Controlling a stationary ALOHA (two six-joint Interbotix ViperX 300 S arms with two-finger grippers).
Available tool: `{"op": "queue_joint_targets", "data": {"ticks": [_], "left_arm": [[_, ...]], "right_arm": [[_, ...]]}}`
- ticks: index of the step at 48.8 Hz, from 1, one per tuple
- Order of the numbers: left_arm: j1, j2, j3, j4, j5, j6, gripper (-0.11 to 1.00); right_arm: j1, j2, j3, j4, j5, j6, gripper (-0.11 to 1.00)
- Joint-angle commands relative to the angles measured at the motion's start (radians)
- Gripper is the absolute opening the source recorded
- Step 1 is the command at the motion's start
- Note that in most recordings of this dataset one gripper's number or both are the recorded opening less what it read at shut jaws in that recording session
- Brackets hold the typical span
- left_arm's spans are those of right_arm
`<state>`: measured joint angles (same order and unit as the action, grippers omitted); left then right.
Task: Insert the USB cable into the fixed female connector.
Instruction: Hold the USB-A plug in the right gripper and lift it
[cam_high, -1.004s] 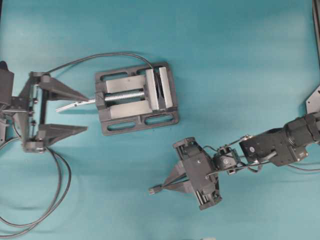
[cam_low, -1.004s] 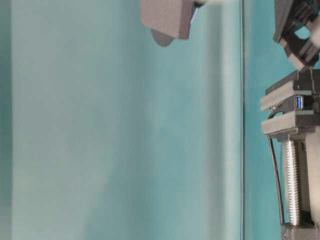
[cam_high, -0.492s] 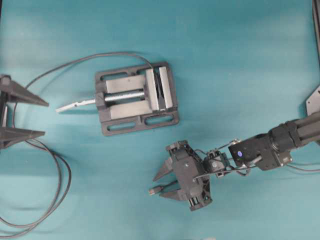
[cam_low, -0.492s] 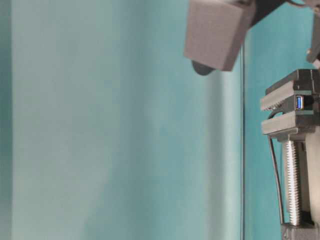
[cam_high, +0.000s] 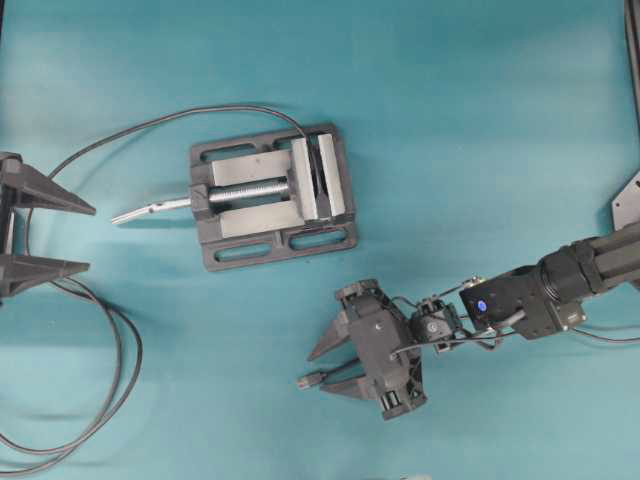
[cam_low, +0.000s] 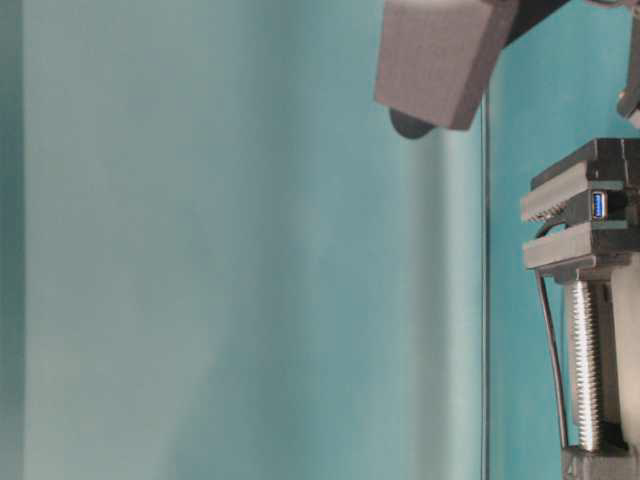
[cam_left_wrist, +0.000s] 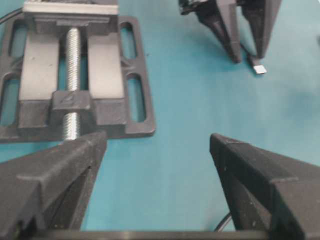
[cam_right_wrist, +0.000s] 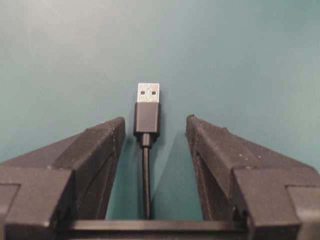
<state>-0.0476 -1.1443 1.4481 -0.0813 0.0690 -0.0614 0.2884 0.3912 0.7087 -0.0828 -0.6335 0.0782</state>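
The right gripper is straddling the USB cable with spread jaws, its plug lying loose on the teal table well apart from the fixed female connector in the vise, so it should be closing squarely on the black plug body, while the left gripper is idling, jaws spread and empty.

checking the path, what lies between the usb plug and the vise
Nothing: in the overhead view only bare teal table separates the USB cable, lying between the open right claw fingers, from the vise.
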Motion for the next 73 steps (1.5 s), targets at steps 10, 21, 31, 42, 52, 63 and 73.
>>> {"op": "queue_joint_targets", "data": {"ticks": [10, 21, 31, 42, 52, 63, 73], "left_arm": [[0.008, 0.014, 0.003, 0.002, -0.006, -0.008, 0.99], [0.008, 0.014, 0.003, 0.003, -0.006, -0.008, 0.99], [0.006, 0.014, 0.003, 0.003, -0.006, -0.008, 0.99], [0.008, 0.014, 0.003, 0.002, -0.006, -0.008, 0.99], [0.008, 0.014, 0.002, 0.002, -0.006, -0.009, 0.99], [0.006, 0.014, 0.003, 0.003, -0.006, -0.009, 0.99], [0.008, 0.014, 0.009, 0.003, -0.017, -0.009, 0.99]], "right_arm": [[0.023, 0.015, -0.015, 0.005, 0.006, 0.003, 0.5], [0.046, 0.034, -0.026, 0.005, 0.02, 0.038, 0.36], [0.049, 0.031, -0.006, 0.005, 0.018, 0.08, 0.36], [0.052, 0.029, 0.009, 0.005, 0.02, 0.104, 0.35], [0.054, 0.028, 0.029, 0.005, 0.021, 0.104, 0.35], [0.069, 0.028, 0.026, -0.002, 0.021, 0.087, 0.34], [0.08, 0.028, 0.029, -0.002, 0.026, 0.077, 0.35]]}}
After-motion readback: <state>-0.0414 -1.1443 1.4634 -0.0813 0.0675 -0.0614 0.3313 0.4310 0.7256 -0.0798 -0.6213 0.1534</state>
